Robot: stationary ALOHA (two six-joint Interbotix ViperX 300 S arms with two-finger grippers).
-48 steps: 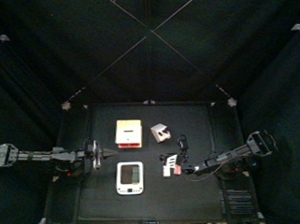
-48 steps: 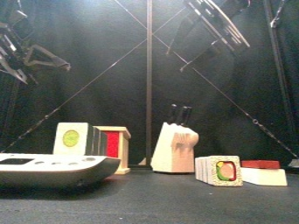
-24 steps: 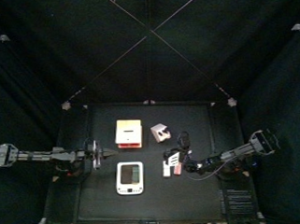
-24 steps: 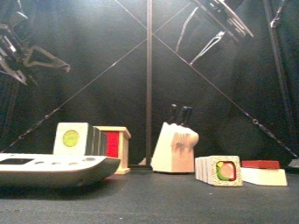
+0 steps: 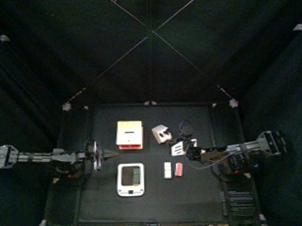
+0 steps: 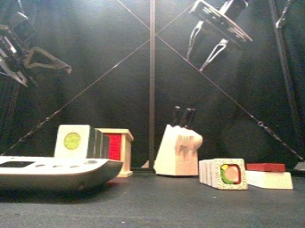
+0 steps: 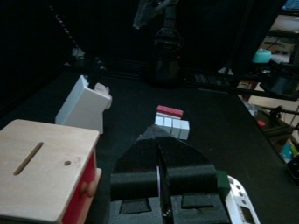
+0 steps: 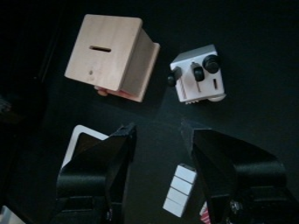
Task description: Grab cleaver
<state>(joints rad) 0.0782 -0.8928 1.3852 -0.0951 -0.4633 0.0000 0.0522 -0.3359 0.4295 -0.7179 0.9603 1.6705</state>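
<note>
Toward the middle-right of the worktop (image 5: 103,122), the cleaver (image 5: 162,133) sits untouched in its knife block: a small pale block with a dark end, just beside the yellow-and-red box (image 5: 129,135) and apart from the white handheld device (image 5: 131,179) nearer the front.

What has changed over the last second is the right arm alone. Seen from above, it has swung from slanting down over the tiny red-and-white piece (image 5: 171,168) to lying nearly level, so the right tool (image 5: 193,153) now sits closer to the cleaver. From the front it hangs high, rolled to a new angle. Its jaws stand wide apart and hold nothing. Its wrist camera looks down between them at a small white segmented piece, with the cleaver and the box beyond. None of the things has shifted.

I read this as lining up, not grasping: the tool must yet descend and centre on the block.

The left tool (image 7: 163,171) rests at the worktop's left, jaws together.
</note>
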